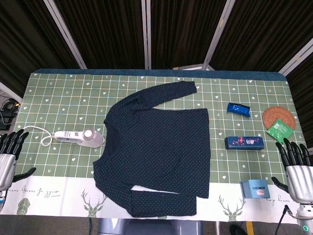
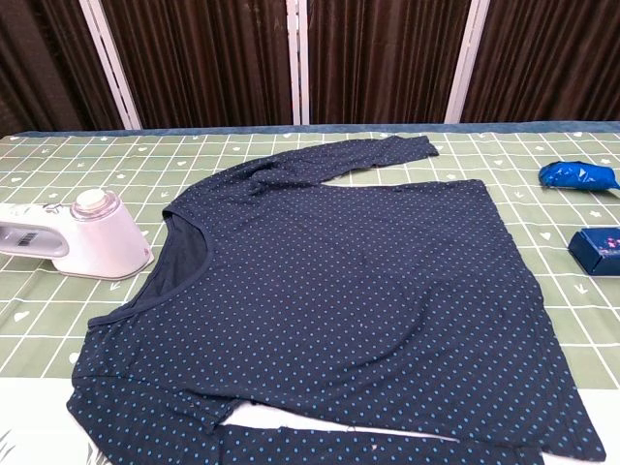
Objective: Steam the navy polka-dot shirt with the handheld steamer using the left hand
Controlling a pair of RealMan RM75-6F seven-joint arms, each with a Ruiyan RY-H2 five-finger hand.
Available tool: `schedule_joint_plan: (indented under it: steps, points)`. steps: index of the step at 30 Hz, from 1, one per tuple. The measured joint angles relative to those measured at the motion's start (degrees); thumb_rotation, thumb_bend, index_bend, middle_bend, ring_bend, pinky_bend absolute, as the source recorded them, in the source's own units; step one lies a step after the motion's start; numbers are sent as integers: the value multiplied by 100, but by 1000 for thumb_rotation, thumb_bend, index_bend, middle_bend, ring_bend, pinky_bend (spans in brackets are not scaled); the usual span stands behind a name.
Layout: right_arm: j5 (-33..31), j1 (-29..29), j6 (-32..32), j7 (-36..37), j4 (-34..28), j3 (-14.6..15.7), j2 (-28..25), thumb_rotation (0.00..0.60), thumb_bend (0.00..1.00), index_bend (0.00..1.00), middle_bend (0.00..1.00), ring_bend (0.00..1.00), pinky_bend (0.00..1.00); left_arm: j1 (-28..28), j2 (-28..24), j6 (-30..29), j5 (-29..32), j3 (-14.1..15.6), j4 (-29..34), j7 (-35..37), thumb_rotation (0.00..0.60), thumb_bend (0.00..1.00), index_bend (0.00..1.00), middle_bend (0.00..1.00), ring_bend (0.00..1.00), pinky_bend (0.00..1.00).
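The navy polka-dot shirt point(image 1: 156, 147) point(image 2: 349, 291) lies flat in the middle of the table, collar toward the left, sleeves folded along the far and near edges. The white handheld steamer point(image 1: 80, 137) point(image 2: 77, 242) lies on its side just left of the collar, its cord looping away to the left. My left hand point(image 1: 9, 154) hovers at the table's left edge, fingers spread and holding nothing, well left of the steamer. My right hand point(image 1: 296, 169) is at the right edge, fingers spread, also holding nothing. Neither hand shows in the chest view.
Right of the shirt lie a blue packet point(image 1: 238, 109) point(image 2: 578, 175), a dark blue box point(image 1: 244, 142) point(image 2: 595, 250), a light blue box point(image 1: 255, 188), and a green packet point(image 1: 279, 129) on a woven coaster point(image 1: 278, 116). The green patterned tablecloth point(image 1: 63, 93) covers the table.
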State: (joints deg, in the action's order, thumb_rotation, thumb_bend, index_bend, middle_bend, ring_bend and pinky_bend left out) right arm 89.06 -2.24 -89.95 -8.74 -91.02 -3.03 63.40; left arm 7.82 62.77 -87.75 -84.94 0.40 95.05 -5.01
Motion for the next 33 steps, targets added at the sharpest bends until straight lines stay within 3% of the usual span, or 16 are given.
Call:
schedule_joint_plan:
  steps: [8,16,20,25,33]
  points:
    - [39,1,18,46,-12,20,-11,600,0,0,0,0,0,4,12,77,-20,-28,-81,25,600,0,0,0,0,0]
    - [-2,-69,192,84,3,23,3,600,0,0,0,0,0,432,257,875,111,-176,-746,263,600,4,0,0,0,0]
    - [-74,-104,275,73,34,-1,33,600,0,0,0,0,0,830,490,1611,226,-278,-1200,486,600,154,0,0,0,0]
    - [-225,-138,377,50,103,-51,73,600,0,0,0,0,0,1383,1017,2358,301,-402,-1985,653,600,261,0,0,0,0]
    - [-428,-165,493,89,203,-117,99,600,0,0,0,0,0,1835,1703,2859,452,-564,-2766,653,600,275,0,0,0,0]
